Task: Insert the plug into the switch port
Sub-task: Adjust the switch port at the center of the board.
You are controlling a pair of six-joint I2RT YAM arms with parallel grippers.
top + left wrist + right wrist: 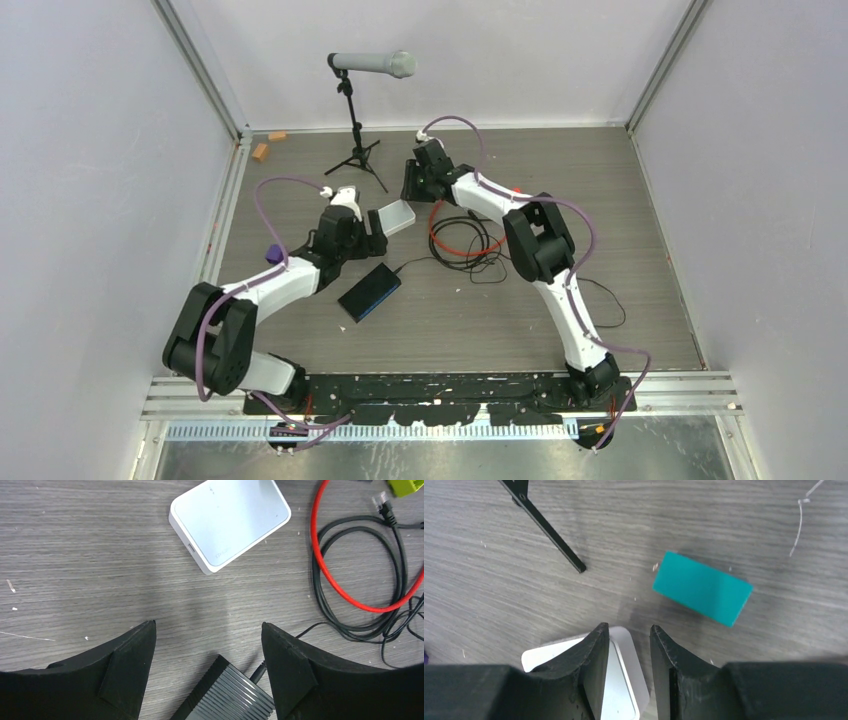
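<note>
**Markings.** The white rounded square plastic box [230,522] carries faint grey print on its top face. The print is too small to read. No other writing is legible.

**Task items.** The flat black rectangular box [369,292] lies on the grey wood-grain table [480,330], near the left gripper [376,238] on its base side. Its blue edge [380,303] shows only in the top external view, and the switch port on it is too small to make out. The thin red cable [447,236] lies in a loop to the right of the white box, between the two arms. The plug on its end cannot be identified in any view.

**View differences.**
- The left wrist view shows the black box's ribbed top [235,697] low between the fingers, with a black lead entering its end.
- That view also shows a coiled black cable [350,615] overlapping the red loop, ending in a clear-tipped connector [380,501].
- Only the right wrist view shows the teal rectangular block [702,587] lying flat, near the tip of a black tripod leg [549,527].
- Only the top external view shows the grey microphone [372,64] on its stand.

**Grippers.** The left gripper's jaws stand wide apart, holding nothing. The right gripper [629,630] has a narrow gap and holds nothing. A corner of the white box shows beneath it.
</note>
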